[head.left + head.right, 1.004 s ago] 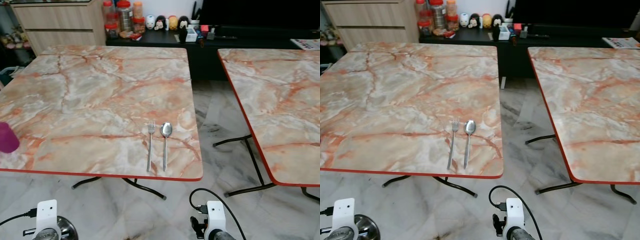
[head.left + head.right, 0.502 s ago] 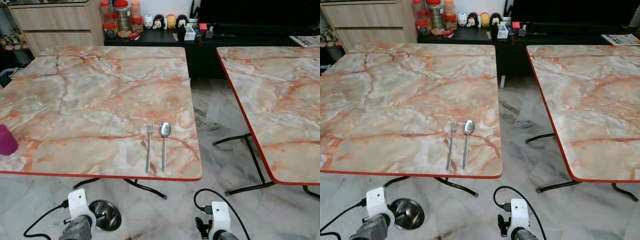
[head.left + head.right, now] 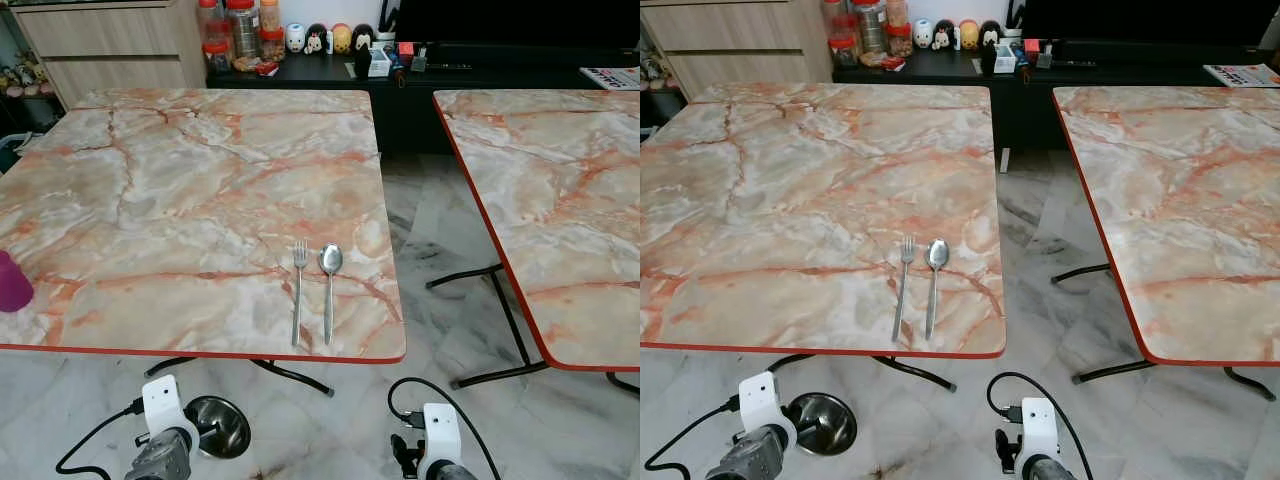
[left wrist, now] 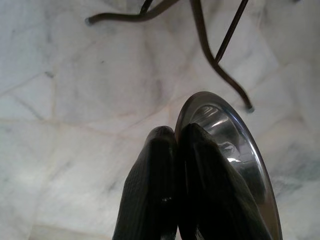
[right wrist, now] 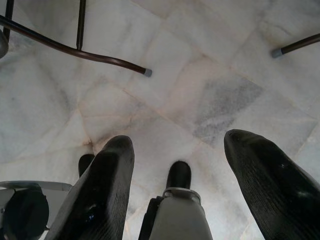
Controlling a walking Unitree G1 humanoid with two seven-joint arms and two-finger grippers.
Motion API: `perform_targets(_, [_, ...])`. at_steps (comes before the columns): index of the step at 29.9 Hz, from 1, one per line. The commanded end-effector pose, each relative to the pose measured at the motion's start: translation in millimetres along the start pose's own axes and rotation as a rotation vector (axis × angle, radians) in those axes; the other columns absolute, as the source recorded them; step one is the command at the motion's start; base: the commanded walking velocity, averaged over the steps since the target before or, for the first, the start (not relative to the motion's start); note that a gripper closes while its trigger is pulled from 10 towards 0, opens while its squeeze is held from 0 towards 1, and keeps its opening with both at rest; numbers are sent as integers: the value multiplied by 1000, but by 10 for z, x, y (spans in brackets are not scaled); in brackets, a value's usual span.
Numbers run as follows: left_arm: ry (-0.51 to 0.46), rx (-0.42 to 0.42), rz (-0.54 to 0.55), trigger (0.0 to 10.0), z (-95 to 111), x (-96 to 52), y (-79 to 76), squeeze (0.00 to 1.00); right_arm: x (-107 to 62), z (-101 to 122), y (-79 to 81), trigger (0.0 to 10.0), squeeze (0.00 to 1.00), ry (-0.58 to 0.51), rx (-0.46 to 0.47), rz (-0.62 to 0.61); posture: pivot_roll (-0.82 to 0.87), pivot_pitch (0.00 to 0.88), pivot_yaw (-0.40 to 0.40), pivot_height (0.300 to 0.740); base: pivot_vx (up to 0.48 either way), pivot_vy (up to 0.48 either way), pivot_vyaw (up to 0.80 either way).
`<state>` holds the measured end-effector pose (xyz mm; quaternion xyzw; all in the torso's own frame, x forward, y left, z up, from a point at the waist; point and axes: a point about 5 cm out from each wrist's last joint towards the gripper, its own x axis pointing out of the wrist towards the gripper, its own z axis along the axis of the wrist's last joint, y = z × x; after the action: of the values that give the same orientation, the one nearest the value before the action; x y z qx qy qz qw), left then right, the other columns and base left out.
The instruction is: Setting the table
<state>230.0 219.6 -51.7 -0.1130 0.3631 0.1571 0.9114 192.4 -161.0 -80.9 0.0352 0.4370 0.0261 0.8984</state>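
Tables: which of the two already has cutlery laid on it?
The left table. A fork and spoon lie side by side near its front right corner; the right table has no cutlery on the part in view.

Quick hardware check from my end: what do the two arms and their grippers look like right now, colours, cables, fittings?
Each wrist carries a white plastic bracket with small holes, above a silver-grey cylindrical arm section. A black cable runs from the left arm, and another loops up and over from the right arm. The left gripper has two long, matte black, ribbed fingers with rounded tips; the right gripper has the same black fingers.
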Motion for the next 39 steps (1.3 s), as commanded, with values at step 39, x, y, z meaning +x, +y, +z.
perform_targets(39, [25, 105, 116, 10000, -143, -57, 273, 0, -14, -54, -54, 10000, 0, 27, 18, -24, 49, 135, -9, 740, 0, -305, 0])
